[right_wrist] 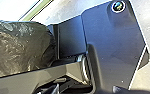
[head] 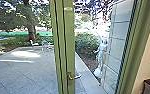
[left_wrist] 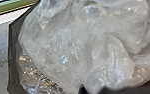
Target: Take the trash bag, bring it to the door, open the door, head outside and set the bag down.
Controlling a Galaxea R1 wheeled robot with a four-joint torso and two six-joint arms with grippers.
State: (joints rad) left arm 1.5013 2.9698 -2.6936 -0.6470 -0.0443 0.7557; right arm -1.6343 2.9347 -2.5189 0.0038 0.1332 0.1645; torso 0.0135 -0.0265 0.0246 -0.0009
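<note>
1. The clear plastic trash bag (left_wrist: 83,42) is at the robot's body, over the dark plate (left_wrist: 14,60); I cannot tell if this plate bears its weight.
2. For the left end effector (left_wrist: 93,90) and the right end effector, I cannot tell whether they are apart, together or clamped on the bag. If the hold is weak, the bag could slip over the plate's edge.
3. The plastic looks thin and loose, so the lever handle (head: 73,76) on the green door stile (head: 69,37) may catch and tear it.
4. The door seems open, I judge; if it swings back, it could squeeze the bag or an arm.
5. Near the jointed bar (right_wrist: 41,72), a fold may get pinched when the arm moves.
6. Passing too close to the green frame (head: 138,47) could scrape the bag.
</note>
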